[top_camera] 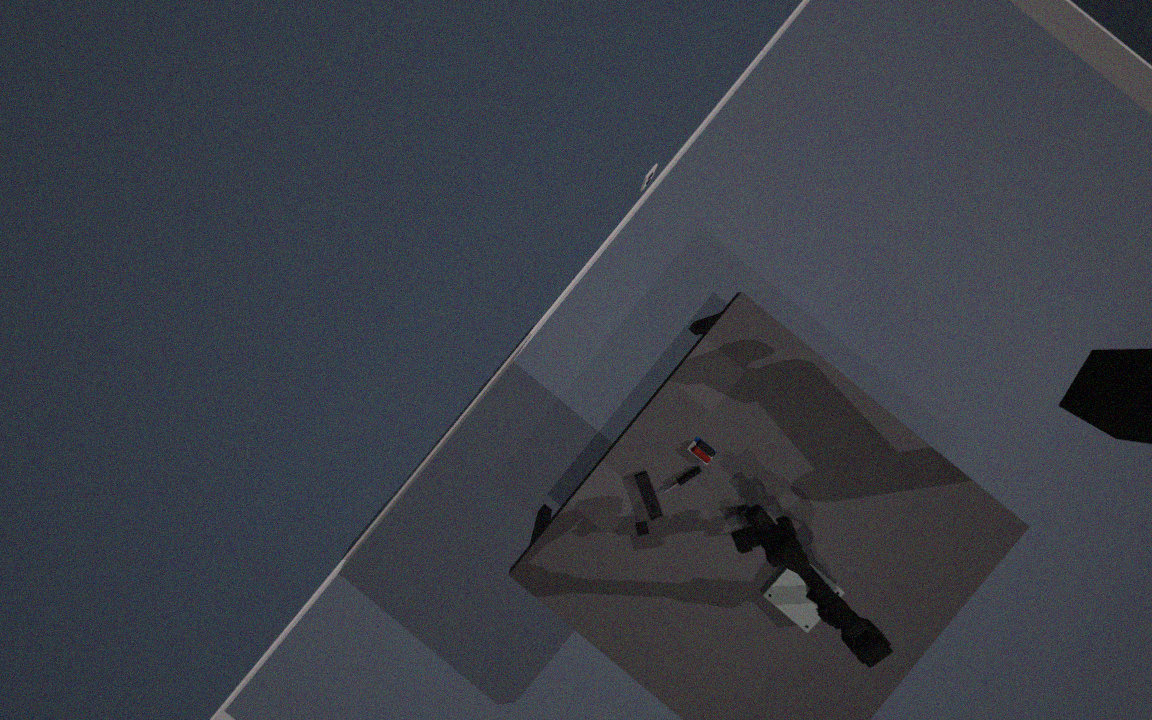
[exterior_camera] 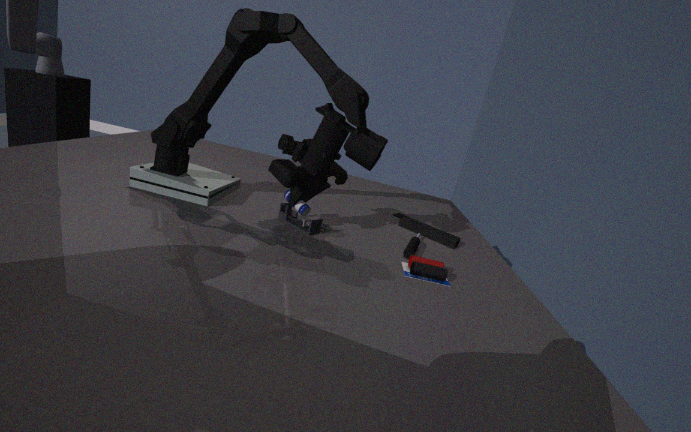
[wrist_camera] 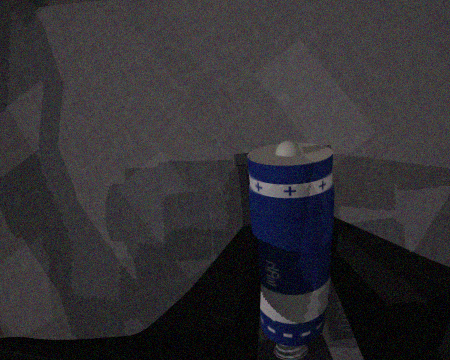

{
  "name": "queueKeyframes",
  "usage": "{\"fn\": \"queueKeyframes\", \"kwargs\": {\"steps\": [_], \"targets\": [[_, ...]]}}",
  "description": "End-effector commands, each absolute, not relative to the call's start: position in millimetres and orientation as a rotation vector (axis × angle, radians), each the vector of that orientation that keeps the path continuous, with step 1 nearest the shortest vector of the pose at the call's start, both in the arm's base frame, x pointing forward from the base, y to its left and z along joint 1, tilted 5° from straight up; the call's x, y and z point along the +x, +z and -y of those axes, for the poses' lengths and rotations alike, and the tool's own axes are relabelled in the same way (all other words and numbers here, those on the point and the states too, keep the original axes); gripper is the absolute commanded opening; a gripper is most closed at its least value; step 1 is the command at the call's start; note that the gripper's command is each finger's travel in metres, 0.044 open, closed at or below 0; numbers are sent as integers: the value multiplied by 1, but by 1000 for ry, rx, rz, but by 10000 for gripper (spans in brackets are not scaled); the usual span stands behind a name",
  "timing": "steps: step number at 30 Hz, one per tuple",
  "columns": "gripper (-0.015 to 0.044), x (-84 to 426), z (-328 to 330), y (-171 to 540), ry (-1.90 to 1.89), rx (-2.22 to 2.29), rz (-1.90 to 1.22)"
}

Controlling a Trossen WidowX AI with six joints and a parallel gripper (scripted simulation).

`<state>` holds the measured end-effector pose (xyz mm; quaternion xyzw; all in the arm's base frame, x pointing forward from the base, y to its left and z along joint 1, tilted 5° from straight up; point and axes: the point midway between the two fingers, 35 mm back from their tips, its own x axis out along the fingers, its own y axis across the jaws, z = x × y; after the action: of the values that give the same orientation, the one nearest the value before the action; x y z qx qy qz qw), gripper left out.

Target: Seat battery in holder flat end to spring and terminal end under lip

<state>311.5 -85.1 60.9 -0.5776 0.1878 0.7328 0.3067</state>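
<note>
My gripper (exterior_camera: 295, 203) (wrist_camera: 288, 234) is shut on the blue and white battery (exterior_camera: 303, 209) (wrist_camera: 291, 220), around its middle. The battery hangs just above the dark holder (exterior_camera: 299, 224) (wrist_camera: 240, 160), roughly along it. It looks tilted in the exterior view, its flat end lower. In the wrist view the terminal end with its pale knob is at the top, and the flat end is at the bottom, close to the coiled spring (wrist_camera: 290, 351). The battery hides most of the holder there. Contact between flat end and spring cannot be told. In the top view the arm hides battery and holder.
A black bar (top_camera: 648, 495) (exterior_camera: 428, 231) and a dark-handled screwdriver (top_camera: 688, 475) (exterior_camera: 411, 246) lie beyond the holder. Near them a red block (top_camera: 701, 454) (exterior_camera: 426, 261) and a black cylinder (exterior_camera: 427, 270) rest on a card. The pale arm base (top_camera: 792, 601) (exterior_camera: 171, 188) stands behind.
</note>
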Motion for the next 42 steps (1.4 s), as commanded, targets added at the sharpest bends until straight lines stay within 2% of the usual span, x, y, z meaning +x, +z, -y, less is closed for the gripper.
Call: {"fn": "queueKeyframes", "kwargs": {"steps": [1, 42], "targets": [[82, 314, 86, 58, 1963, -1493, -477], [82, 325, 93, 45, 2089, -1306, -408]]}}
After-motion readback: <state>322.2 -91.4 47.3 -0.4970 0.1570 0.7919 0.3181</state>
